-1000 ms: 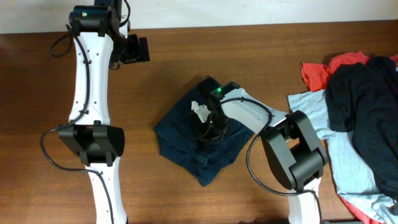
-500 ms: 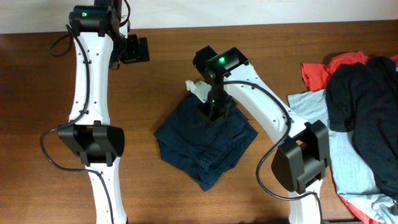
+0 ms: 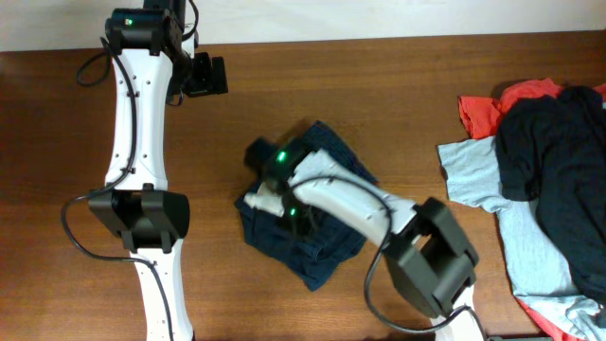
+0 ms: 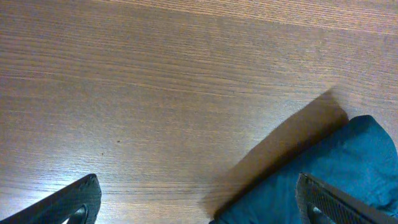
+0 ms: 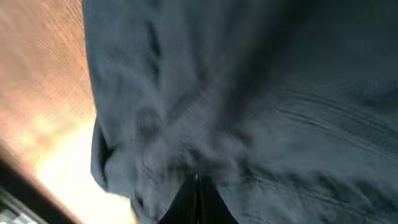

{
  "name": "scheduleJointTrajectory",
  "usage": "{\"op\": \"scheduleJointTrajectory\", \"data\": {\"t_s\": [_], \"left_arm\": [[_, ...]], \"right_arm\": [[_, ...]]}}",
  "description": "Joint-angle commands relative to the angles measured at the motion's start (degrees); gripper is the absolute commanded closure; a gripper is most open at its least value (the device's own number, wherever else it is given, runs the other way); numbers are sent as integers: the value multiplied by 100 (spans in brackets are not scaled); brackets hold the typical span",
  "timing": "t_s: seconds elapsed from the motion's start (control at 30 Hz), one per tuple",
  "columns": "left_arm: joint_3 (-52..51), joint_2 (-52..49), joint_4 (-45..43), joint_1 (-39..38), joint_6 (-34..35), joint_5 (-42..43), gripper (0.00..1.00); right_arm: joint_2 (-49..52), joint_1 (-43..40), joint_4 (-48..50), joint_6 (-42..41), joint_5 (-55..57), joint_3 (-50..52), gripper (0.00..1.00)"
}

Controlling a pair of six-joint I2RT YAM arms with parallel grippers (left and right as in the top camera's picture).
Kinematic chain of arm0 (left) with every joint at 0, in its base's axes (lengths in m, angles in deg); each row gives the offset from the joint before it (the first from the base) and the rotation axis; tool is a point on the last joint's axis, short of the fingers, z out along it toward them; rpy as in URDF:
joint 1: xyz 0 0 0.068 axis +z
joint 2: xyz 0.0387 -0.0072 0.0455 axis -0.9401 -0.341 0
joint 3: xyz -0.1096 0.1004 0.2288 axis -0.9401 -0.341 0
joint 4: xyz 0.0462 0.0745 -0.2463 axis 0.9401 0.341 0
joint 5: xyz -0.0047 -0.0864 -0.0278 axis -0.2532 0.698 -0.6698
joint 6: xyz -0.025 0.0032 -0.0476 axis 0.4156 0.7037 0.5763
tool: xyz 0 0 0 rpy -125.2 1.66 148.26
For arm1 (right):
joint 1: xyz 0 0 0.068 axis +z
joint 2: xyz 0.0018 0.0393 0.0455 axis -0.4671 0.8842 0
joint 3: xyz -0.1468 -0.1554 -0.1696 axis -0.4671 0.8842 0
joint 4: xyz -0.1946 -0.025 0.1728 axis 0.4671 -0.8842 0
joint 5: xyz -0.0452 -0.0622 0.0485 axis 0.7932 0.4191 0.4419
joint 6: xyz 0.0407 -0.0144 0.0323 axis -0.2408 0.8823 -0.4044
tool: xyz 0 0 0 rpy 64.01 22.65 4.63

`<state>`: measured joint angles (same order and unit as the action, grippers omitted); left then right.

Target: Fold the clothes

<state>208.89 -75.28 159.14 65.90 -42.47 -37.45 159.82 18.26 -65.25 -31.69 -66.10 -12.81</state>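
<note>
The shorts are laid at the middle of the counter; a heap of other garments is piled against its right edge, well apart.

Red garment, blue T-shirt, dark garment, perhaps black.

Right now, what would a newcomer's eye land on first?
The black-and-white right arm lies sprawled across crumpled navy shorts in the middle of the wooden table, its fingers pinched into the cloth. Then, at the overhead view's right edge, a dark garment is heaped over a light blue T-shirt and a red garment.
</note>
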Motion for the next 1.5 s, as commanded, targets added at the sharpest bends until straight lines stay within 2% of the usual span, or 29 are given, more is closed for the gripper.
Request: {"op": "scheduleJointTrajectory", "data": {"t_s": [0.0,0.2,0.43,0.63,0.77,0.93,1.03,1.13,1.3,1.47], "left_arm": [[-28,-7,7,-28,33,-17,1],[-28,-7,9,-28,33,-15,1],[-28,-7,7,-28,33,-15,1],[-28,-7,7,-28,33,-15,1],[-28,-7,9,-28,33,-15,1],[-28,-7,7,-28,33,-17,1],[-28,-7,7,-28,33,-15,1],[-28,-7,9,-28,33,-15,1],[-28,-7,7,-28,33,-15,1],[-28,-7,7,-28,33,-15,1]], "right_arm": [[-24,120,361,166,459,507,96],[-22,151,1158,170,354,1091,96],[-24,149,1731,166,33,929,96],[-24,149,2608,136,-1123,863,96],[-22,138,3818,-671,-1403,866,96],[-22,-138,5764,-1746,-76,866,96],[-66,-409,6188,-1858,-7,807,96],[-236,-669,5386,-1777,-219,476,96],[-348,-846,2857,-1296,-221,-59,96],[-199,-852,1495,-750,-402,-48,96]]}}
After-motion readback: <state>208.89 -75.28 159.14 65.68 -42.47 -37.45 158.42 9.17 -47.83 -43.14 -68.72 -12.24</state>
